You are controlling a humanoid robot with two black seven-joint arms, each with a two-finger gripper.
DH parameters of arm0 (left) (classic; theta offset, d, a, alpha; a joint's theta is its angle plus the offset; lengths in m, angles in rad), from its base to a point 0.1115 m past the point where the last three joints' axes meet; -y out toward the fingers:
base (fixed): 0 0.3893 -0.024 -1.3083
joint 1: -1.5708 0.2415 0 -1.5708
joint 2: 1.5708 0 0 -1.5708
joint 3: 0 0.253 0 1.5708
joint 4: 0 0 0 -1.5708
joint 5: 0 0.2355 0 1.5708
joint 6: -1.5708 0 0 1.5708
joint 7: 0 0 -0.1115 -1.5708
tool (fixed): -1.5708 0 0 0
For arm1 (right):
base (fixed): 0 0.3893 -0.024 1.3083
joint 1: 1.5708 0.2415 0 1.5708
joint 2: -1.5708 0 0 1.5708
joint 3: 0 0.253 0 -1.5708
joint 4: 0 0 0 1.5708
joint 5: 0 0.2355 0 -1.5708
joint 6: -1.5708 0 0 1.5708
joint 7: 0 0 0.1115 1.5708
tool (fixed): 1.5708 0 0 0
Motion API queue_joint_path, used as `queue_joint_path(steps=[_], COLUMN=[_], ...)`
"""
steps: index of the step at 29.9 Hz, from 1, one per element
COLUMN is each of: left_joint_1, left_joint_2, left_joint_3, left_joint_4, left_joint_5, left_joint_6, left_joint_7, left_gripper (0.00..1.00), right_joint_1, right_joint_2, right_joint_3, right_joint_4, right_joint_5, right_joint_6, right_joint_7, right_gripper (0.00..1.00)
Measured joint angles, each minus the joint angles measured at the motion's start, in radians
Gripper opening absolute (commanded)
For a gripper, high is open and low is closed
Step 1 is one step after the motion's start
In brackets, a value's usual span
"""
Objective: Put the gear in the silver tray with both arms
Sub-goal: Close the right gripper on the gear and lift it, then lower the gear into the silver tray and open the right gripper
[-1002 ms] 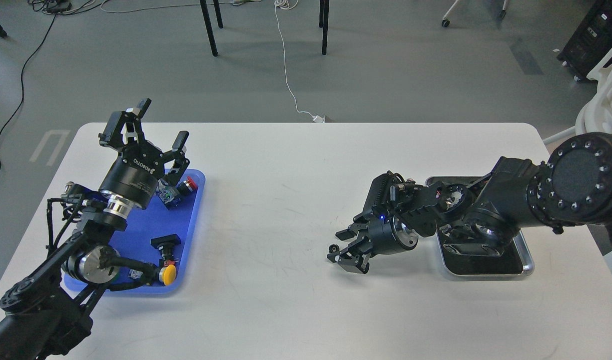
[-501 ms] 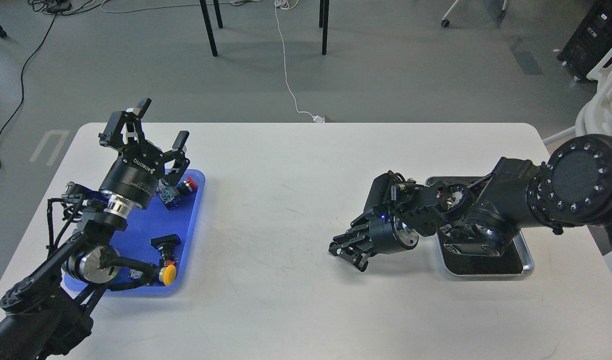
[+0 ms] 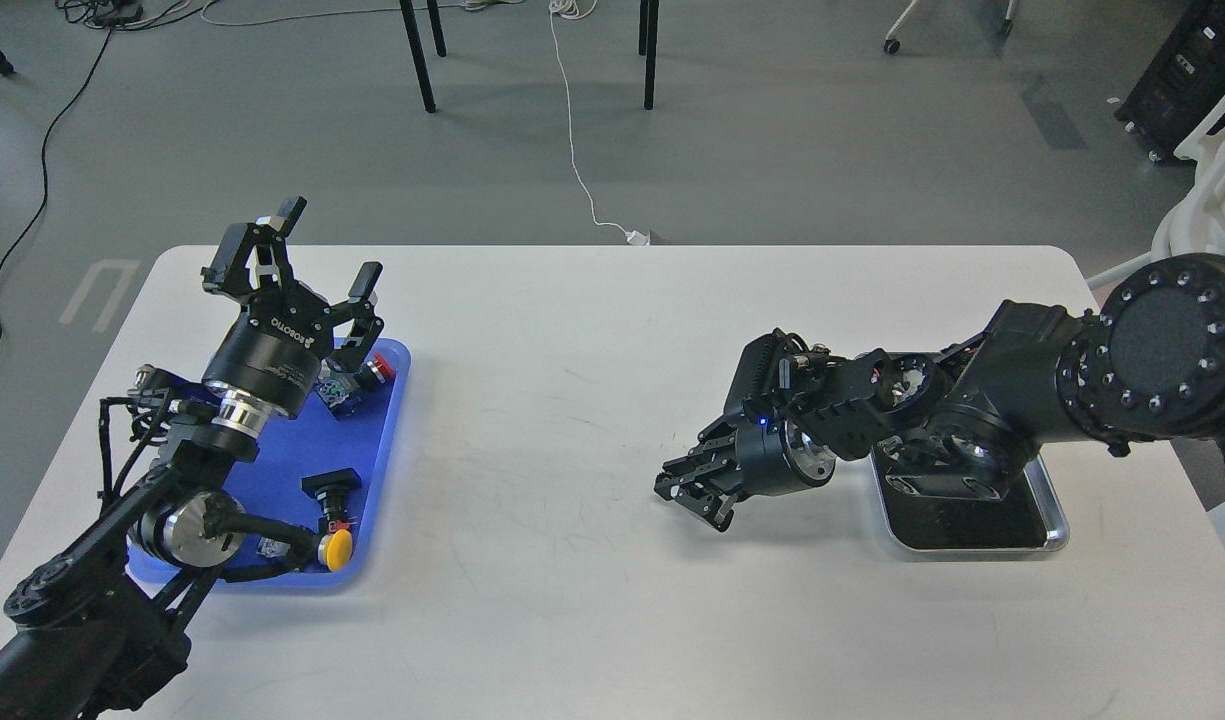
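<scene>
At the left, the left gripper (image 3: pixel 307 255) stood raised above the far end of the blue plastic tray (image 3: pixel 372 470), its two fingers spread wide with nothing between them. In that tray lay a red-capped push button (image 3: pixel 377 370) near the far corner, a black switch block (image 3: pixel 332 485) lower down, and a yellow-capped button (image 3: pixel 339 548) near the front edge. Across the bare middle of the white table (image 3: pixel 572 400), the right gripper (image 3: pixel 684 490) hung low over the tabletop, its fingers drawn close together; they looked pressed on something small and dark, probably the gear, but the gear itself could not be made out against the black fingers. To the right, the silver tray (image 3: pixel 1057 525) sat under the right arm's wrist links, its dark floor only partly showing. The step in hand seemed to be the carry: the gripper was still short of the tray. The next move would call for drawing the right gripper rightward over the rim, then parting the fingers.
</scene>
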Motion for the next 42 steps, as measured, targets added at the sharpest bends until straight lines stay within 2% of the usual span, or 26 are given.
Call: queue_joint_path(steps=[6,13,18,23,30,37,40,42], left_joint_1=[-0.002,-0.002,-0.002,-0.004,-0.004,-0.003,-0.002,-0.002], left_joint_2=[-0.002,0.000,-0.001,-0.002,-0.010,-0.009,0.000,0.003], left_joint_3=[0.002,0.002,0.003,0.005,0.008,0.011,0.017,0.019], left_joint_4=[0.000,-0.006,-0.017,-0.020,-0.029,-0.033,-0.034,-0.034], left_joint_5=[0.002,0.003,0.004,0.005,0.010,0.011,0.013,0.014], left_joint_6=[-0.001,-0.002,-0.002,-0.003,-0.004,-0.004,-0.014,-0.026], left_joint_7=[0.000,0.000,0.000,0.000,0.000,0.000,0.000,0.000], left_gripper=[0.98,0.98,0.98,0.98,0.98,0.98,0.98,0.98], right_joint_1=[0.066,0.108,0.091,0.026,-0.082,-0.151,-0.171,-0.175], right_joint_2=[-0.121,-0.352,-0.522,-0.637,-0.685,-0.663,-0.646,-0.642], right_joint_3=[0.002,-0.001,-0.016,-0.041,-0.019,0.028,0.042,0.046], right_joint_4=[0.077,0.133,0.135,0.129,0.104,0.036,0.025,0.024], right_joint_5=[-0.010,-0.100,-0.180,-0.212,-0.211,-0.209,-0.207,-0.206], right_joint_6=[-0.002,-0.002,0.000,0.002,0.002,0.002,0.001,-0.001], right_joint_7=[0.000,0.000,0.000,0.000,0.000,0.000,0.000,0.000], right_gripper=[0.19,0.19,0.19,0.19,0.21,0.22,0.27,0.41])
